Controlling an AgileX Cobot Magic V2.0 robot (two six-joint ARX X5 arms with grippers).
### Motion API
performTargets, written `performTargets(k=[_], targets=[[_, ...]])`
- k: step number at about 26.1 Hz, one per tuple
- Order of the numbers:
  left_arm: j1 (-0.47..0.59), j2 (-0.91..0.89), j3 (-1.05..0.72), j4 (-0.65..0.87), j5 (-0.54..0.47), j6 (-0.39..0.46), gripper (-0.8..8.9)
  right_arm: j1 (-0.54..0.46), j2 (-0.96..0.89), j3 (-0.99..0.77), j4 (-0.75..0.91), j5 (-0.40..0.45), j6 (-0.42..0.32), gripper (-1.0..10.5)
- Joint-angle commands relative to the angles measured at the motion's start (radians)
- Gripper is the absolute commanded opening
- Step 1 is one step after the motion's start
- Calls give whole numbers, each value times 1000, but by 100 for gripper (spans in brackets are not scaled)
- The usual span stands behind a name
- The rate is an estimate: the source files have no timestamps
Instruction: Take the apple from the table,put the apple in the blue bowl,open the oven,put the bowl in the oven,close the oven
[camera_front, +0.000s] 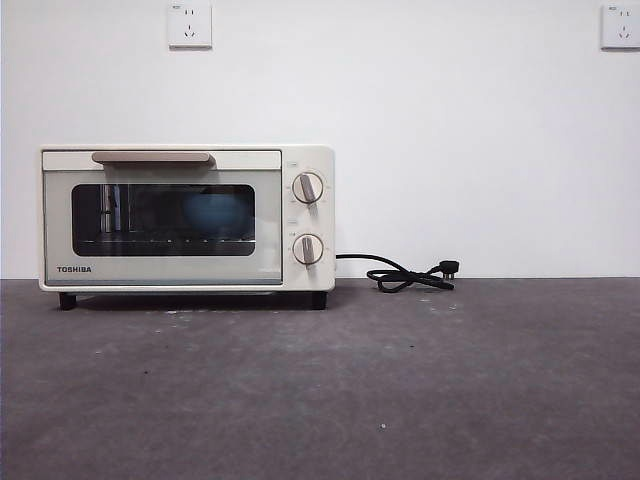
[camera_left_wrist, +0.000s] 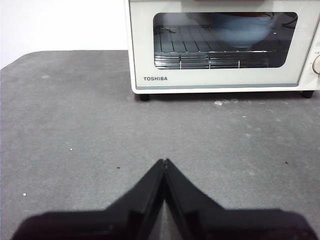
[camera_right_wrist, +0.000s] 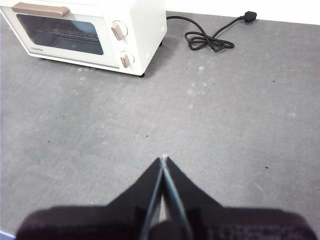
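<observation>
The one clear word is the brand TOSHIBA, in dark capitals on the cream lower left corner of the oven door frame, below the glass; it reads the same in the left wrist view. In the right wrist view the same mark is too small to read. Small grey markings sit beside the two knobs, too faint to make out

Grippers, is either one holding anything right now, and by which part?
Nothing is held. The left gripper and right gripper are shut on nothing above the table.
</observation>
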Motion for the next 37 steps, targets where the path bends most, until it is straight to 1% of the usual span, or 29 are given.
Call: performTargets(k=[1, 3, 4, 5, 7, 9, 10, 11, 12, 13, 15, 18, 21, 24, 27, 31, 35, 37], targets=[[-2, 0, -10, 13, -2, -7, -4, 1, -1, -9, 3, 3, -9, 1], [-2, 0, -10, 13, -2, -7, -4, -34, -18, -32, 14, 92, -71, 1], [-2, 0, -10, 13, -2, -7, -3, -70, -28, -77, 61, 131, -130, 1], [-2, 0, -10, 13, -2, -7, -4, -116, -50, -137, 125, 130, -171, 1], [-2, 0, -10, 14, -2, -7, -4, -247, -125, -327, 357, 81, -217, 1], [-2, 0, -10, 14, -2, -7, -4, -392, -206, -550, 673, 19, -246, 1], [-2, 0, -10, 14, -2, -7, -3, -469, -245, -668, 841, -33, -248, 1], [-2, 0, -10, 14, -2, -7, -4, -531, -278, -756, 958, -85, -248, 1], [-2, 0, -10, 14, -2, -7, -3, -584, -304, -827, 1044, -140, -247, 1], [-2, 0, -10, 14, -2, -7, -4, -621, -322, -874, 1098, -185, -248, 1], [-2, 0, -10, 14, -2, -7, -3, -702, -360, -957, 1170, -289, -248, 1], [-2, 0, -10, 14, -2, -7, -3, -819, -421, -1035, 1181, -439, -255, 1], [-2, 0, -10, 14, -2, -7, -4, -903, -465, -1079, 1167, -512, -260, 1], [-2, 0, -10, 14, -2, -7, -4, -961, -499, -1109, 1155, -525, -269, 1], [-2, 0, -10, 14, -2, -7, -3, -988, -522, -1124, 1122, -527, -312, 1], [-2, 0, -10, 14, -2, -7, -3, -990, -558, -1124, 1011, -528, -406, 1], [-2, 0, -10, 14, -2, -7, -4, -990, -589, -1124, 919, -527, -424, 1], [-2, 0, -10, 14, -2, -7, -4, -990, -599, -1126, 920, -527, -437, 1]])
